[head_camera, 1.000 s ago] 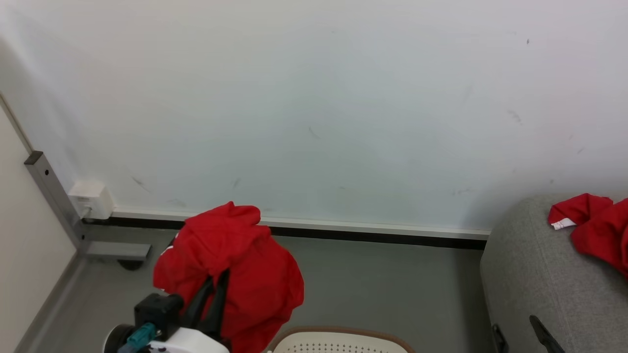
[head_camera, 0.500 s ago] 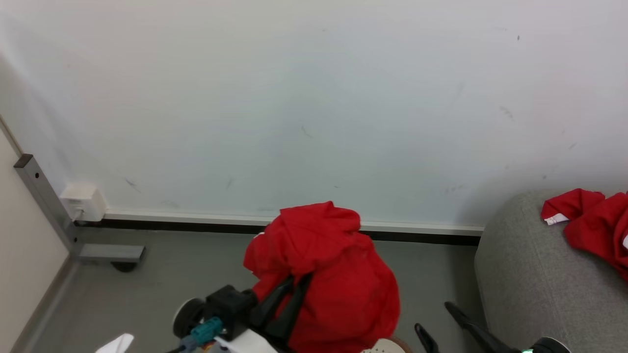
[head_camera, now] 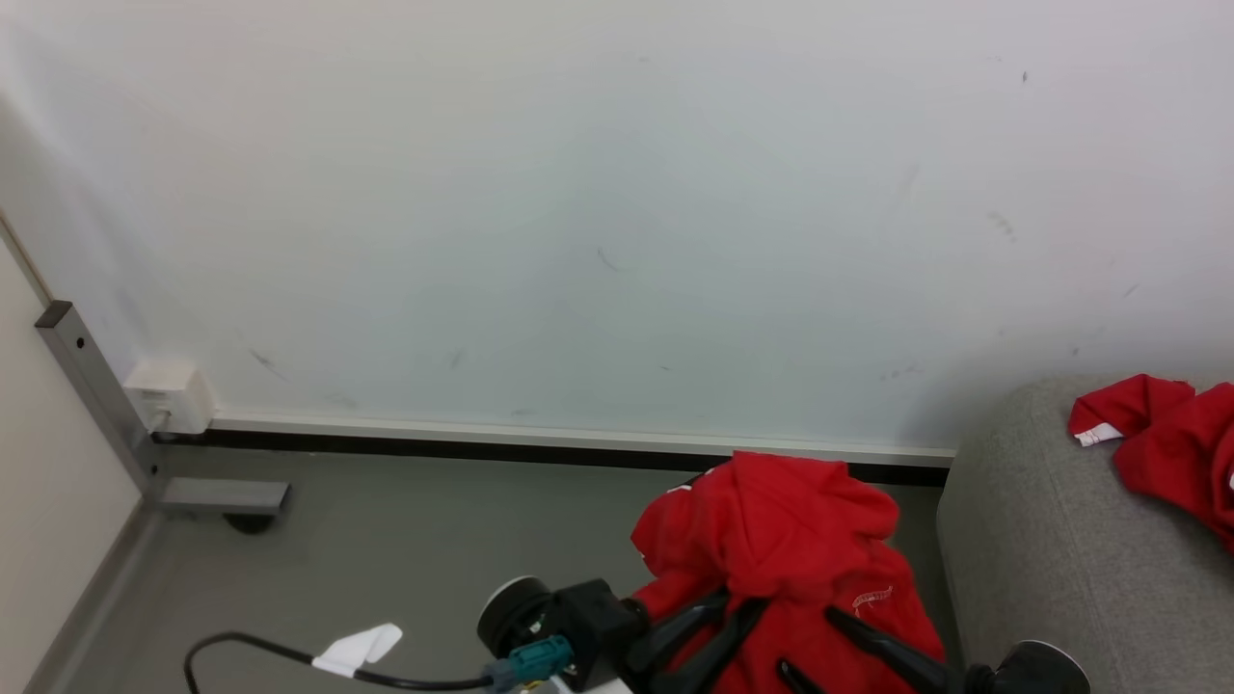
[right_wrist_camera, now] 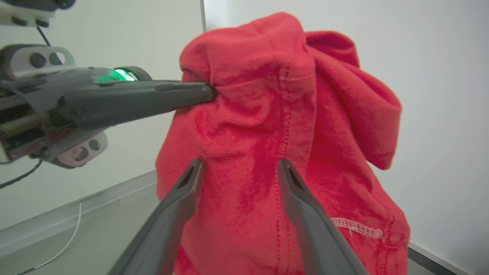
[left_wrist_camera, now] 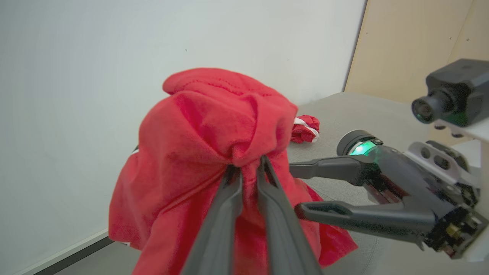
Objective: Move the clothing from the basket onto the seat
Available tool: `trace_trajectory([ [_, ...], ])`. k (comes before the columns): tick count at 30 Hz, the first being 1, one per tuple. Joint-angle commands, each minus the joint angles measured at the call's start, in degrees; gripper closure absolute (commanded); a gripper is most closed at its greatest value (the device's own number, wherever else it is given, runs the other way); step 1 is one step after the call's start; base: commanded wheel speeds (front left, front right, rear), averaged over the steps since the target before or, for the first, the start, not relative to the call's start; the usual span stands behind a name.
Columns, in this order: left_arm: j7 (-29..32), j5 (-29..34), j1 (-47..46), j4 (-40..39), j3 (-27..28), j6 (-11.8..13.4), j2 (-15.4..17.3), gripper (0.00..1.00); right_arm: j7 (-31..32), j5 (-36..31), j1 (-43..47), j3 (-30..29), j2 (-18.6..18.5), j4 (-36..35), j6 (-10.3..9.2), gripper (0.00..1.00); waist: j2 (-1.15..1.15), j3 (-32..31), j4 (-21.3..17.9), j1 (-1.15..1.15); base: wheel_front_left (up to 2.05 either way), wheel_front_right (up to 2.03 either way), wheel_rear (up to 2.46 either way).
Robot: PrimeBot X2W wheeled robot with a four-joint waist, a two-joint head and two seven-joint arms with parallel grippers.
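A bright red garment (head_camera: 791, 549) hangs bunched in the air just left of the grey sofa (head_camera: 1051, 540). My left gripper (head_camera: 744, 603) is shut on a gathered fold of it; the left wrist view shows the pinch (left_wrist_camera: 246, 168). My right gripper (head_camera: 808, 638) stands open right beside the hanging cloth, and in the right wrist view its open gap (right_wrist_camera: 241, 164) faces the red garment (right_wrist_camera: 290, 114). The left gripper (right_wrist_camera: 209, 93) comes in there from the left. A second red garment with white trim (head_camera: 1166, 443) lies on the sofa. The basket is out of view.
A pale wall with a dark baseboard (head_camera: 540, 451) closes the back. A grey metal frame leg (head_camera: 96, 405) and a white wall box (head_camera: 169, 395) stand at the left. A black cable with a white tag (head_camera: 357, 648) hangs from my left gripper's camera, above the grey floor (head_camera: 415, 540).
My left gripper has carried the red garment rightwards, up to the sofa's edge. The right gripper has come up beside it. The basket's rim has dropped out of the head view.
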Motion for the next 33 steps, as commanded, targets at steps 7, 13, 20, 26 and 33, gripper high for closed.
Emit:
trace_trajectory([
  [7, 0.02, -1.38, -1.43, 1.38, -1.7, -2.9, -1.67, 1.0, -0.02, 5.5, -4.02, 6.03, -2.34, -0.48, -0.14, 0.0, 0.0, -0.3, 0.09, 0.0, 0.0, 0.0, 0.0],
  [13, 0.6, -3.5, -0.82, 1.4, -3.19, -4.35, -3.54, 1.0, -0.46, 5.69, -5.87, 7.53, -1.73, 1.52, -0.14, 0.0, 0.0, -0.57, -0.09, 0.0, 0.0, 0.0, 0.0],
  [20, 0.99, -5.65, -0.57, 1.65, -4.57, -5.21, -5.41, 1.0, -0.9, 5.37, -6.73, 8.35, -0.56, 2.09, -0.14, 1.0, 0.0, -0.56, -0.43, 0.0, 0.0, 0.0, 0.0],
  [26, 0.61, -5.89, -0.62, 2.85, -4.83, -4.95, -5.42, 1.0, -1.15, 5.57, -6.37, 7.36, -0.19, 2.26, -0.13, 1.0, 0.0, -0.38, -0.85, 0.0, 0.0, 0.0, 0.0],
  [33, -0.37, -4.3, -0.77, 4.01, -4.25, -3.14, -4.67, 0.6, -1.23, 4.74, -4.04, 3.61, -0.4, 2.05, -0.14, 1.0, 0.0, -0.03, -1.29, 0.0, 0.0, 0.0, 0.0],
])
